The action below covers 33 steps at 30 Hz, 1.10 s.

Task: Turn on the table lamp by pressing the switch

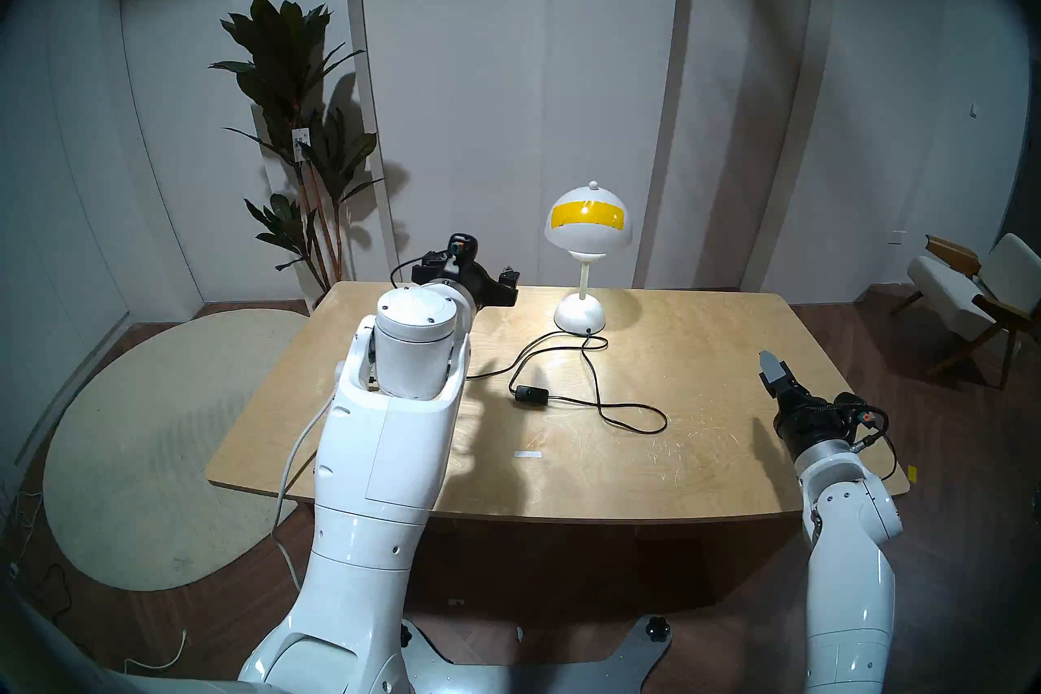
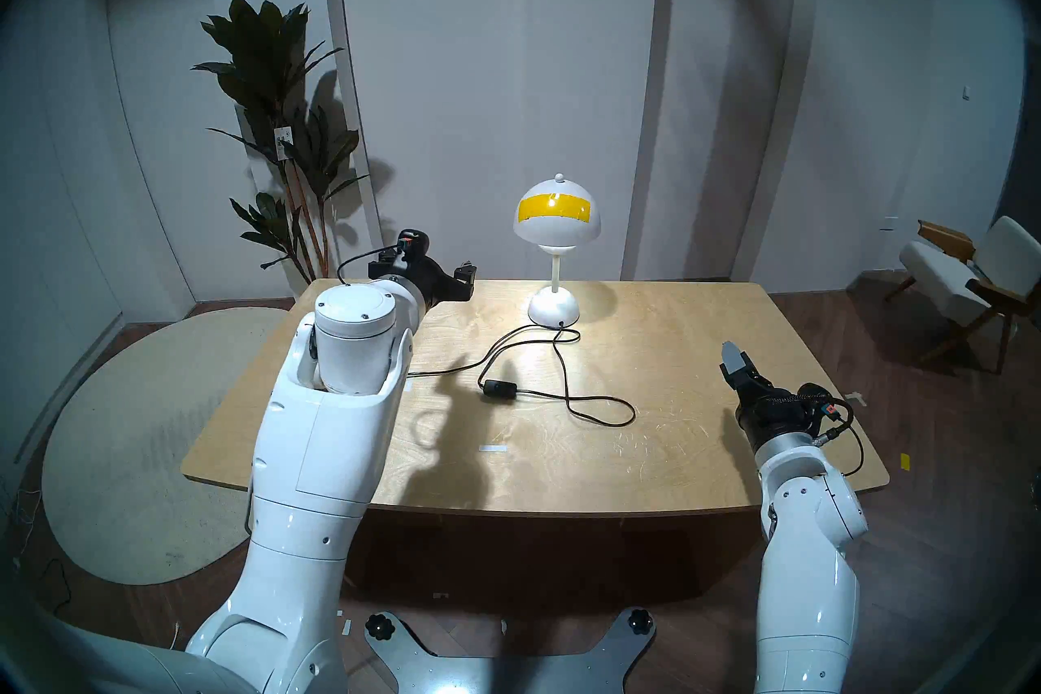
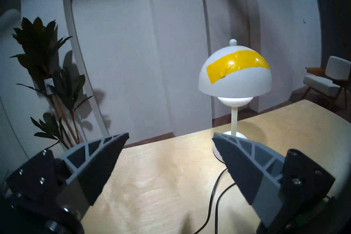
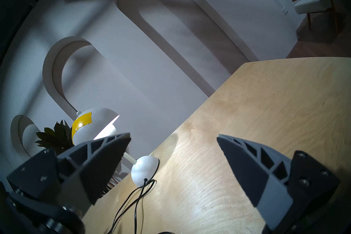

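A pale plywood table point(image 1: 676, 450) stands before white arched wall panels, with a potted plant point(image 1: 293, 124), a cream rug point(image 1: 141, 450) and an armchair point(image 1: 969, 298) around it. The table lamp point(image 1: 586, 248) stands upright at the table's far middle, glowing under its shade. Its black cord point(image 1: 619, 411) loops toward me to the switch point(image 1: 530, 395), lying flat and untouched. My left gripper point(image 3: 169, 138) hangs near the far left edge, fingers spread wide, empty. My right gripper point(image 4: 173, 137) hovers over the right side, equally wide, empty. The rocker button is too small to make out.

white tag point(image 1: 300, 144) on plant point(image 1: 293, 124), print too small to read
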Available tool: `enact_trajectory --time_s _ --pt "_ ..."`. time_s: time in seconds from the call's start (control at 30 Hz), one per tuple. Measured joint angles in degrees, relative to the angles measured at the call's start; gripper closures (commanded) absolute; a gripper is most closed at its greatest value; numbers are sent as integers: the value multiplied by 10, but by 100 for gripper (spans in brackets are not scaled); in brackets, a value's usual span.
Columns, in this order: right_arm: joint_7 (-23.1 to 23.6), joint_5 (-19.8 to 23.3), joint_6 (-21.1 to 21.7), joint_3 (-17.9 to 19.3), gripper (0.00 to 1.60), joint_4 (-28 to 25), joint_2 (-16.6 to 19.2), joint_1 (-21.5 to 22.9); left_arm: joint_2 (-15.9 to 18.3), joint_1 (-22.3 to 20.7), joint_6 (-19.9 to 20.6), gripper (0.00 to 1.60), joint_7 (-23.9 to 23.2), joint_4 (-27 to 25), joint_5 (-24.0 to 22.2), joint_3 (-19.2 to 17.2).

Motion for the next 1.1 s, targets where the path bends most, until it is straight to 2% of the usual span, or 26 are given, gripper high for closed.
enact_trajectory --time_s 0.33,0.7,1.0,1.1 --pt "0 0 0 0 0 -1 0 0 -6 6 -30 0 57 4 8 25" --pt "4 -3 -4 -2 0 -2 2 -2 6 24 -44 0 74 2 26 41" --pt "17 -44 -35 -6 0 -28 12 -11 14 33 -48 0 76 0 26 43" --pt "16 -43 -34 -5 0 -44 9 -15 17 34 -48 0 76 -1 26 45"
